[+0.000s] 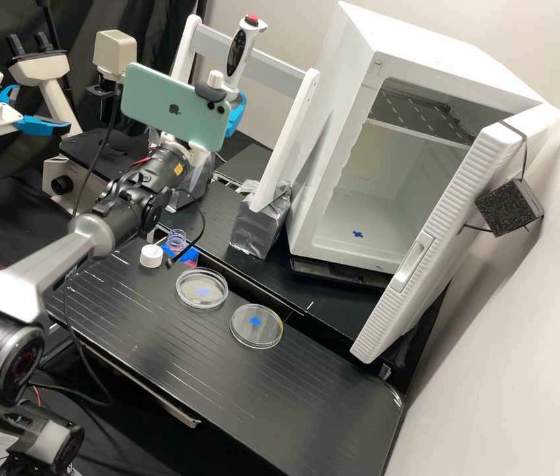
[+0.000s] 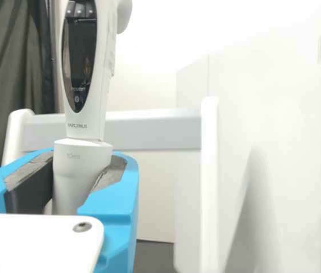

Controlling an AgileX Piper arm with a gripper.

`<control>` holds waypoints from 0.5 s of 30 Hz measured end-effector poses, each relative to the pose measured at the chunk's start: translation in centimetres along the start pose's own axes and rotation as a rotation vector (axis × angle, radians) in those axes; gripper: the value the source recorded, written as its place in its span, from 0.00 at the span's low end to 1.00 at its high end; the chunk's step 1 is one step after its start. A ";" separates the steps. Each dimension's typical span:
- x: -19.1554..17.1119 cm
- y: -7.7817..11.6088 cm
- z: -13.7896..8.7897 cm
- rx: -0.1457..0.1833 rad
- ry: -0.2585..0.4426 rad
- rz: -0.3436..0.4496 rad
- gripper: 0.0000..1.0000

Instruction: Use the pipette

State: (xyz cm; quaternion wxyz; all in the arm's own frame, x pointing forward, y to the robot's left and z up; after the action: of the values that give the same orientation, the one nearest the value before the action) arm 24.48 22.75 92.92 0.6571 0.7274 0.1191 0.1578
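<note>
Evidently, the pipette [image 2: 80, 187] is held upright by the gripper [image 2: 87, 156], whose blue fingers [image 2: 115, 202] are closed about its lower body, just in front of the rack. Whether any part is hooked on the rack [image 1: 281, 142] cannot be told. If so, the pipette could be twisted in the grip by a sideways pull, since a smooth, rounded body is pinched low with much weight above. If not, the rack's posts could be struck by the handle during a turn. On the near side of the rack are set an uncapped bottle [image 1: 176, 240], its white cap [image 1: 151, 256] and two dishes [image 1: 201, 299]; the bottle could be tipped by a low swing, or snagged by the black cable [image 1: 203, 223] dangling beside it. Should liquid be drawn there, the narrow mouth could be missed through a tilted hold.
</note>
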 end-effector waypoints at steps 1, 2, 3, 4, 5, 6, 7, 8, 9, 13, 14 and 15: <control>-0.4 -0.2 0.0 0.001 0.003 0.005 0.00; -0.9 -0.7 0.1 -0.007 0.008 0.006 0.00; -1.1 -1.1 0.2 -0.022 0.007 0.007 0.00; -1.4 -1.5 0.3 -0.029 0.008 0.014 0.00; -1.6 -1.7 0.4 -0.025 0.005 0.024 0.00; -1.8 -2.0 0.5 -0.028 0.002 0.033 0.00; -1.9 -2.2 0.4 -0.037 0.008 0.043 0.00; -2.1 -2.6 0.5 -0.033 0.002 0.050 0.00; -2.2 -2.9 0.6 -0.038 -0.002 0.061 0.00; -2.1 -4.2 1.2 -0.071 -0.017 0.093 0.00; -2.0 -4.4 1.3 -0.081 -0.021 0.098 0.00; -1.9 -4.8 1.6 -0.091 -0.028 0.094 0.00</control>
State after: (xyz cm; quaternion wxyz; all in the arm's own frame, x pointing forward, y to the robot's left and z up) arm 23.51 21.09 87.87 0.6830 0.7036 0.0685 0.1835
